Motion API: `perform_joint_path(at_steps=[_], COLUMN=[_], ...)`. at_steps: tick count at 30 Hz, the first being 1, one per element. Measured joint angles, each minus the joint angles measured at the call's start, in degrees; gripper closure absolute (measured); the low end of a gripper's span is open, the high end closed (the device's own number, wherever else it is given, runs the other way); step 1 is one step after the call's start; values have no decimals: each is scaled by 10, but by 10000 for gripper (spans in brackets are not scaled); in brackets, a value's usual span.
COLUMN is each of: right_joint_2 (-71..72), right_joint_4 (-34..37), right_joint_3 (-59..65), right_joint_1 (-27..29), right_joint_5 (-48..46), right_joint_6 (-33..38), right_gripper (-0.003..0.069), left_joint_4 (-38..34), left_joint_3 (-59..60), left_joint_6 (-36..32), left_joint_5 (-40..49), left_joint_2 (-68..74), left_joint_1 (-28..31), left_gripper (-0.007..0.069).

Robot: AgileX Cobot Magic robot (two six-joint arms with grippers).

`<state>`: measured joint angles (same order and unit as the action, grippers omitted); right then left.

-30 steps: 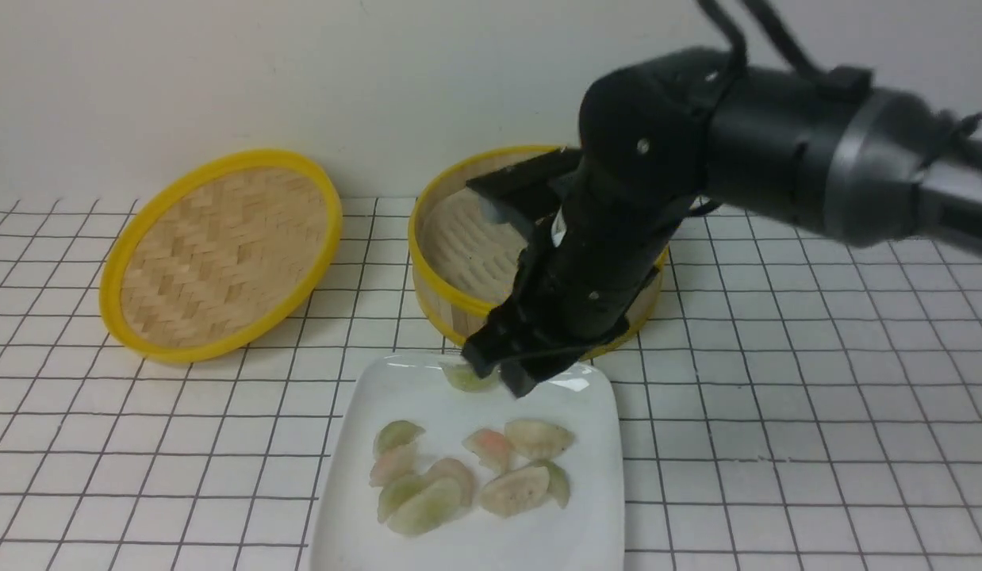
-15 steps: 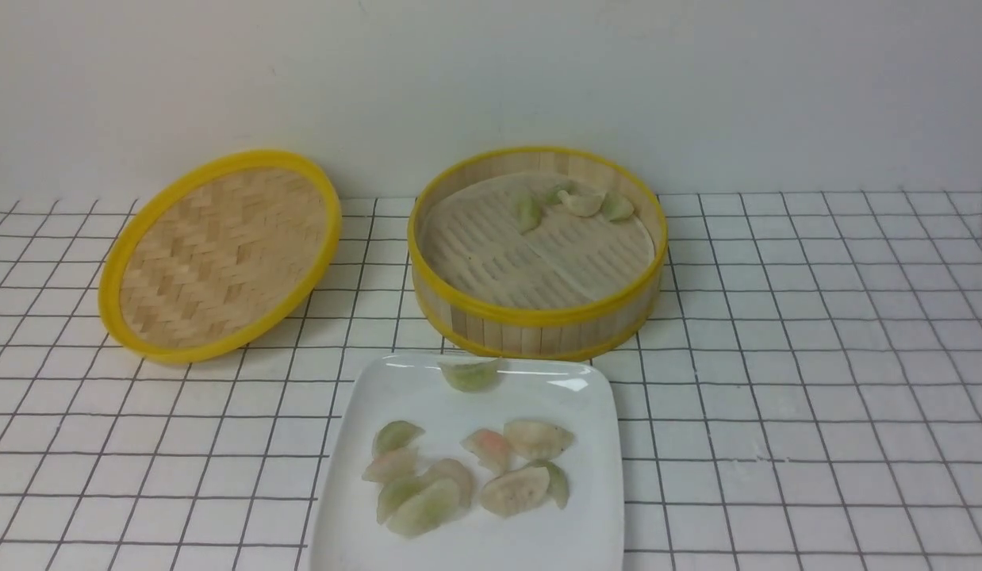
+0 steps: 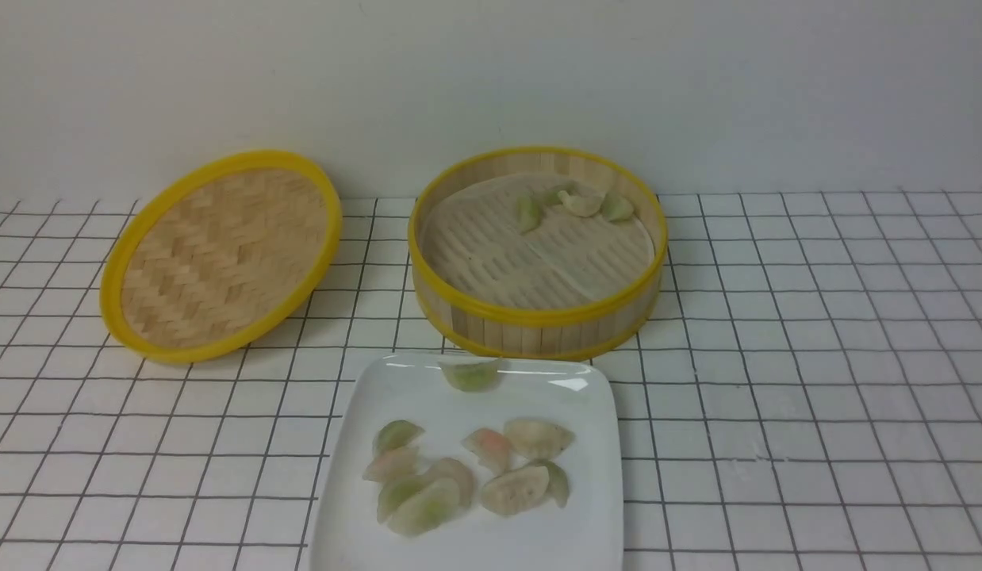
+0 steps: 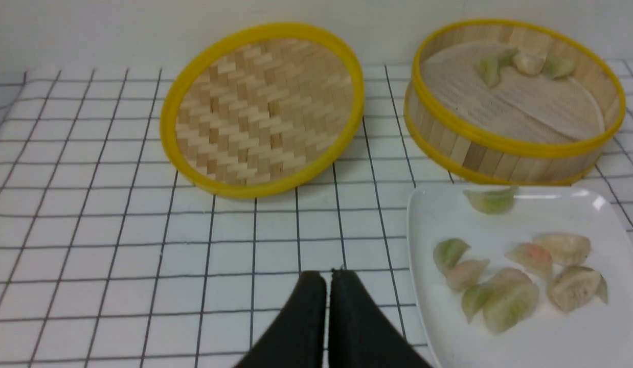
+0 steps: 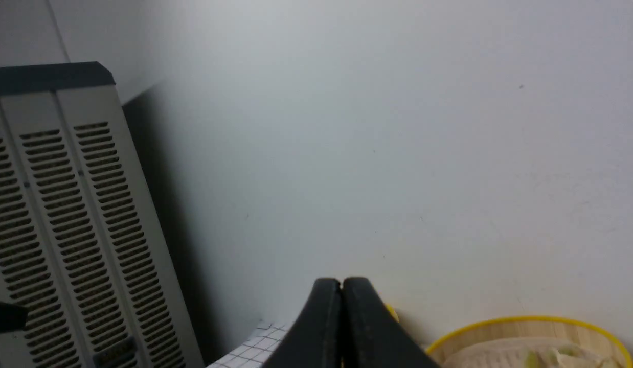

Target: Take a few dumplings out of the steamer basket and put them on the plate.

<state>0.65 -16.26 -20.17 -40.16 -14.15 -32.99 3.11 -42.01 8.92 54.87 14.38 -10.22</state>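
The steamer basket (image 3: pixel 538 317) stands at the back centre with several dumplings (image 3: pixel 578 204) at its far side; it also shows in the left wrist view (image 4: pixel 500 158) and the right wrist view (image 5: pixel 531 323). The white plate (image 3: pixel 594 523) lies in front of it and holds several dumplings (image 3: pixel 427 503), one green dumpling (image 3: pixel 471 374) near its far edge. The plate also shows in the left wrist view (image 4: pixel 429 317). My left gripper (image 4: pixel 328 274) is shut and empty, above the table left of the plate. My right gripper (image 5: pixel 341 281) is shut and empty, raised off to the right. Neither arm shows in the front view.
The flat woven yellow-rimmed lid (image 3: pixel 221 254) leans at the back left, also in the left wrist view (image 4: pixel 263 110). The table is a white grid-lined cloth (image 3: pixel 816 396). A grey vented cabinet (image 5: pixel 66 220) stands beyond the table's left end in the right wrist view.
My right arm, which was over the plate's far edge a second ago, has left the front view to the right. The green dumpling lies on the plate where the gripper was.
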Motion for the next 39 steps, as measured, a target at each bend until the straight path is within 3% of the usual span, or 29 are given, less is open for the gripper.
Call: perform_joint_path(at_steps=[7,26,33,36,39], right_joint_2=[0,2,2,2,2], right_joint_4=[-3,-4,-4,-4,-4], right_joint_3=[1,1,1,1,1], right_joint_1=[0,0,0,0,0], right_joint_5=[2,4,4,4,4], right_joint_6=[-4,-4,-4,-4,-4], right_gripper=[673,673,673,673,673], left_joint_4=[-14,-17,-19,-24,-26], left_joint_3=[91,141,258,339,419], left_joint_6=[0,-5,-56,-63,-65], left_joint_5=[2,7,-285,-366,-381], left_joint_2=[-153,-155,-155,-155,-154], left_joint_1=[0,0,33,73,104], left_gripper=[631,631,631,631,631])
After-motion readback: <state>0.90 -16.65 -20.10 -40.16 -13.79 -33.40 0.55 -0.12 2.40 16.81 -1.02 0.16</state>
